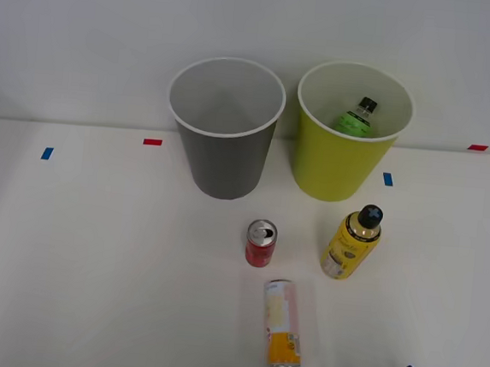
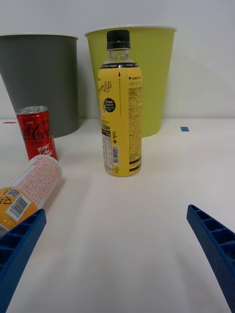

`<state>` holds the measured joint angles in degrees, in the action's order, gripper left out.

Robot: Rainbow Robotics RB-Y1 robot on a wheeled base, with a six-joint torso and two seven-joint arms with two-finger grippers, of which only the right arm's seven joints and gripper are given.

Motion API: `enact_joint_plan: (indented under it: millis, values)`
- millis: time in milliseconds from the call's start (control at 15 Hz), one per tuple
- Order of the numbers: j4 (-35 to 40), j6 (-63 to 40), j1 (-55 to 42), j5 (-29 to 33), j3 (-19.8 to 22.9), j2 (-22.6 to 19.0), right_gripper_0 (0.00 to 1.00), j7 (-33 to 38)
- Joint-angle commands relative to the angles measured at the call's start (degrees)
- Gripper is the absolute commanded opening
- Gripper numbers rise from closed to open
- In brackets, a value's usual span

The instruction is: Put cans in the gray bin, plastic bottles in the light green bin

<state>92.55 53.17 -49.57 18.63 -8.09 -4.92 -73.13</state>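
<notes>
White table against a pale wall, marked with small red and blue tape pieces. At its far side stand the gray bin and, to its right, the light green bin, which contains a green bottle. In front of the bins, the red can and the yellow-labelled bottle stand upright; the pale slim can lies on its side nearer the robot. The right gripper, fingers spread wide and empty, faces the yellow-labelled bottle.
</notes>
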Motion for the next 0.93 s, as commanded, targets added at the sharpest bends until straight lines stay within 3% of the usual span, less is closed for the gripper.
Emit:
enact_joint_plan:
  millis: [67, 933]
  values:
    - [0.00, 0.00, 0.00, 0.00, 0.00, 0.00, 1.00, 0.00]
    - [0.00, 0.00, 0.00, 0.00, 0.00, 0.00, 1.00, 0.00]
